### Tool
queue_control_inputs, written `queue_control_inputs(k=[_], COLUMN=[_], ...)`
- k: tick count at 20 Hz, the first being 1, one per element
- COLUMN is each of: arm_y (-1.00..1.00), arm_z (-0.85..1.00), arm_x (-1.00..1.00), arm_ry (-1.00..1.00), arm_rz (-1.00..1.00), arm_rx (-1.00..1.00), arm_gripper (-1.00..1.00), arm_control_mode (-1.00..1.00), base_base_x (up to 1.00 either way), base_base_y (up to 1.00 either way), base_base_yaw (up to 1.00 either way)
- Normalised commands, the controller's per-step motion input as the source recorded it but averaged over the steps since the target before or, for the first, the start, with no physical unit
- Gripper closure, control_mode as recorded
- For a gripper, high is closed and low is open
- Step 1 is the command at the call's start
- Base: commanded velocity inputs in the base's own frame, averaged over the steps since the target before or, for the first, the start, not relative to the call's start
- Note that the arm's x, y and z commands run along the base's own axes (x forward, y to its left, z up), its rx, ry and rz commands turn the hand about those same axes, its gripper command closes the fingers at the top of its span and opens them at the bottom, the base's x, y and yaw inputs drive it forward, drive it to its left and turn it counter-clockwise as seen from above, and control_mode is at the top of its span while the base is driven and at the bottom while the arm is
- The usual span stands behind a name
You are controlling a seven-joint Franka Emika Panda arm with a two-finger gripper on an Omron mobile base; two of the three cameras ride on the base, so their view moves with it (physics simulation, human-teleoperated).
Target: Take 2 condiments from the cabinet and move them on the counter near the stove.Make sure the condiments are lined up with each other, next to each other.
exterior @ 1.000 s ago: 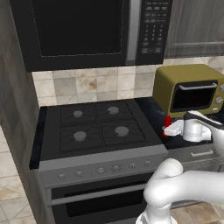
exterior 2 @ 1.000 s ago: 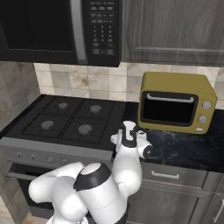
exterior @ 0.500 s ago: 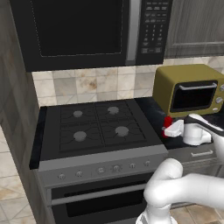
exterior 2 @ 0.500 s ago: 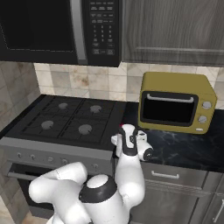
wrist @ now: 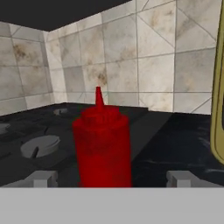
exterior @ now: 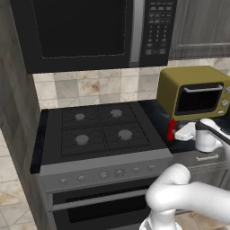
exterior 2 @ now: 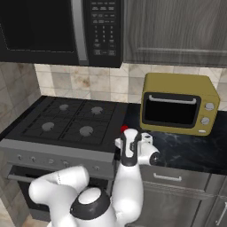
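Hand view: red squeeze bottle stands upright, pointed cap up, on the counter just right of the stove. My hand is spread, fingertips flanking its base; contact unclear.

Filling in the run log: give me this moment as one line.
stage: placing first condiment | red squeeze bottle: upright on counter beside stove | claw: open, fingertips either side of bottle
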Motion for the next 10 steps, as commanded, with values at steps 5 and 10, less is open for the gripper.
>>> queue_control_inputs(k=[5,10], arm_y=[-0.06,0.0], arm_z=[0.38,0.39], arm_x=[-0.43,-0.63], arm_ry=[0.0,-0.02], arm_rz=[0.0,0.0], arm_rx=[0.0,0.0], arm_gripper=[-1.0,-1.0], arm_control_mode=[-1.0,-1.0], base_base_x=[0.0,0.0], base_base_y=[0.0,0.0], base_base_yaw=[0.0,0.0])
